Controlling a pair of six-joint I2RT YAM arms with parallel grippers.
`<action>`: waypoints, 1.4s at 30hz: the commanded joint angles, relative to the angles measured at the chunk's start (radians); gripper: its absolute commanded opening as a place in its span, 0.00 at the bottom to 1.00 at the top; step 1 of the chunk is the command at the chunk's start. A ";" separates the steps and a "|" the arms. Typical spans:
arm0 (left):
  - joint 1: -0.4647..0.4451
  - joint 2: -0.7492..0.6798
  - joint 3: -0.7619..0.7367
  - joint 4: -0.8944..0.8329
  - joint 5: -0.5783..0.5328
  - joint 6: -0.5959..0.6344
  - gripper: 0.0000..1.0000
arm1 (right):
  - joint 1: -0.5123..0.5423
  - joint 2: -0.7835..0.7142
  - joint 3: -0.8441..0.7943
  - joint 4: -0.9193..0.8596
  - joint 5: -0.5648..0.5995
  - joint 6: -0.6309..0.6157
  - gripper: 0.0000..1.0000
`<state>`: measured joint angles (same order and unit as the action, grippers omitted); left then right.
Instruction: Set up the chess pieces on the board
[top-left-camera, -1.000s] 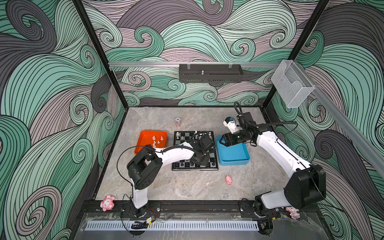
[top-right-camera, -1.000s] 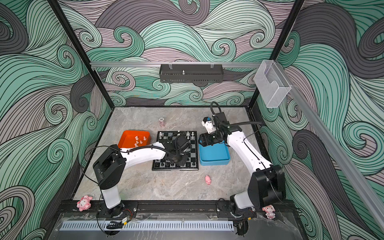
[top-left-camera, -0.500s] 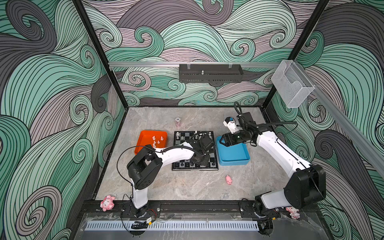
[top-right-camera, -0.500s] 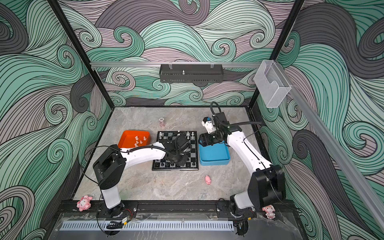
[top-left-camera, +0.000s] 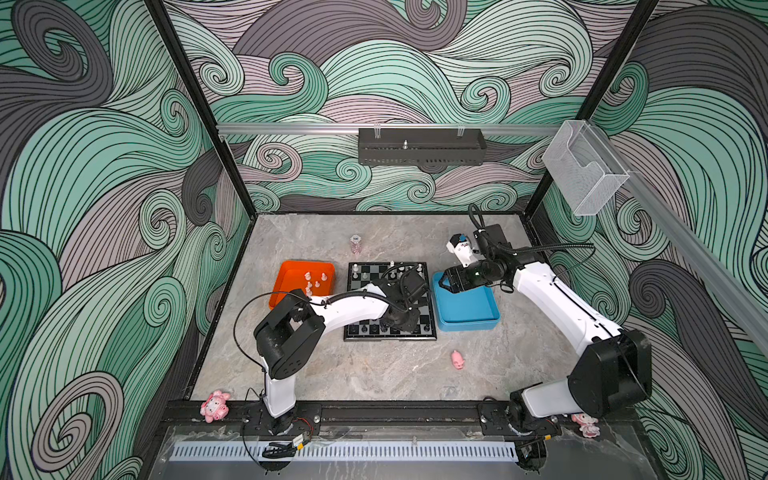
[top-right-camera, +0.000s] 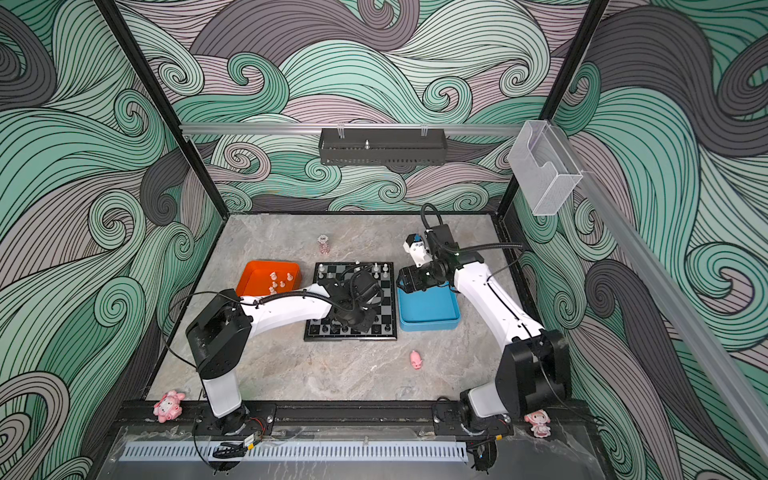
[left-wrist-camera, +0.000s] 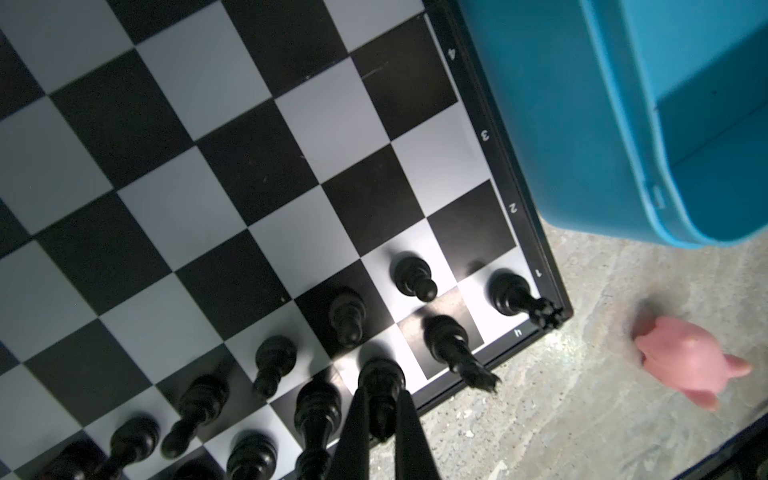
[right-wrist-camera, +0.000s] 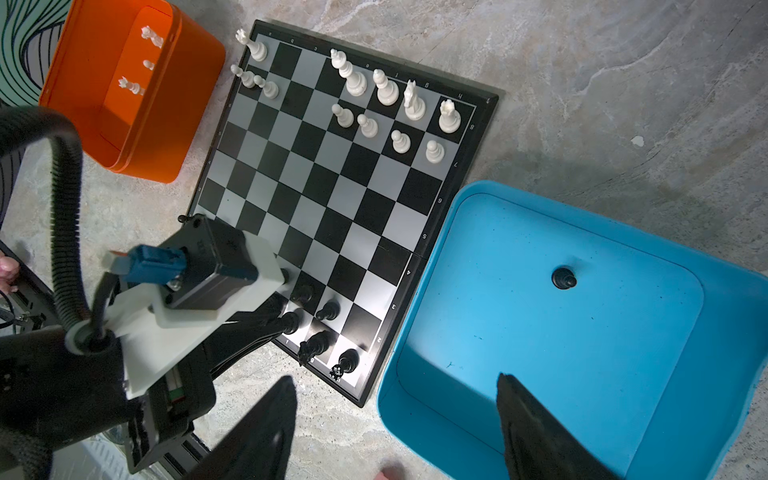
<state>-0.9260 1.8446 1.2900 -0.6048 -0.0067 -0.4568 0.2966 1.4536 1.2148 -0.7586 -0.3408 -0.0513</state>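
swirling green, grey and mauve waves cover the walls around a grey marbled worktop (top-left-camera: 374, 374). the board (top-left-camera: 368, 291) lies flat near its middle. white pieces (right-wrist-camera: 386, 89) stand in the board's two far rows, with gaps between them. black pieces (left-wrist-camera: 345, 311) stand in the two near rows.

the left hand (left-wrist-camera: 380, 411) reaches over the near edge of the board, close to the corner by the blue tray (top-left-camera: 469, 325). its fingers (left-wrist-camera: 357, 419) are pinched narrow on the top of one black chessman (left-wrist-camera: 381, 376). that chessman's base sits over a light square in the last row; whether it touches the board cannot be told.

the blue tray sits just beside the board on the right arm's side, with a lone black pawn (right-wrist-camera: 564, 277) on its floor. the right hand (right-wrist-camera: 395, 419) hangs over the tray's rim with its fingers spread wide and nothing between them.

an orange tray (top-left-camera: 291, 276) sits just beside the board on the left arm's side and holds a few loose white chessmen (top-left-camera: 315, 280). a pink pig (top-left-camera: 457, 360) lies on the worktop in front of the blue tray, apart from it. a small clear jar (top-left-camera: 355, 244) stands beyond the board's far edge.
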 joint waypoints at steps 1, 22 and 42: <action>-0.010 0.013 0.019 0.006 0.008 0.003 0.04 | -0.007 0.005 -0.015 0.008 -0.012 -0.005 0.76; -0.012 0.005 0.019 0.004 0.012 0.008 0.26 | -0.007 0.004 -0.015 0.008 -0.014 -0.005 0.76; -0.014 0.004 0.027 -0.009 0.013 0.013 0.12 | -0.007 0.001 -0.015 0.010 -0.016 -0.005 0.76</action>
<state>-0.9321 1.8446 1.2900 -0.6052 0.0048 -0.4526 0.2970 1.4536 1.2148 -0.7578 -0.3428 -0.0513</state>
